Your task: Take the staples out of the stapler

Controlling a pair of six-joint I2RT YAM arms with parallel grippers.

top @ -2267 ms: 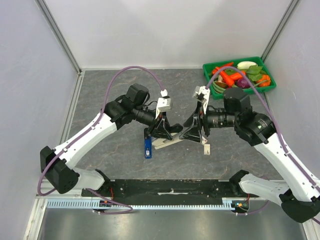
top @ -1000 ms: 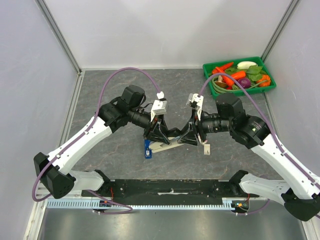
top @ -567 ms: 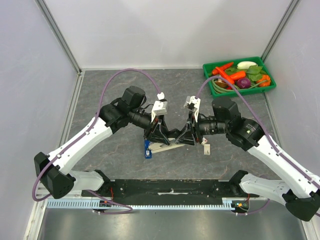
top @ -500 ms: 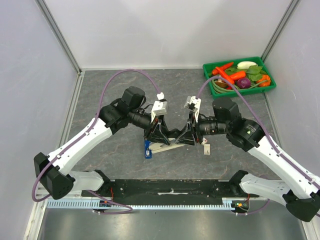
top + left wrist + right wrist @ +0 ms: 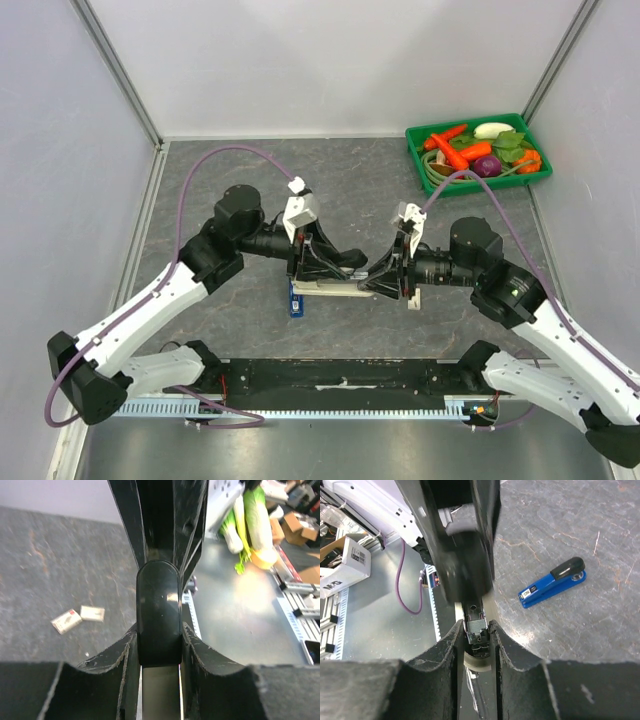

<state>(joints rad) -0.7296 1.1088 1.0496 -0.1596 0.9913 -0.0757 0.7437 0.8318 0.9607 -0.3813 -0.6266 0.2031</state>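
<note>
A black and cream stapler (image 5: 338, 283) hangs level above the table between both arms. My left gripper (image 5: 322, 264) is shut on its rounded black top (image 5: 159, 611), one finger (image 5: 116, 666) on each side. Facing it, my right gripper (image 5: 380, 283) is shut on the other end, where the fingers (image 5: 451, 650) press on a metal inner part (image 5: 476, 625). I cannot make out single staples there. In the top view the two grippers stand close together with the stapler bridging them.
A blue stapler (image 5: 295, 298) (image 5: 552, 582) lies on the grey table under the held one. Small white staple boxes (image 5: 412, 296) (image 5: 77, 618) lie beside it. A green tray (image 5: 412, 148) of vegetables stands at the back right. White walls enclose the table.
The right gripper has closed on the stapler's end. The stapler, tilted before, now lies level, and the left gripper has risen while the right one has come lower.
</note>
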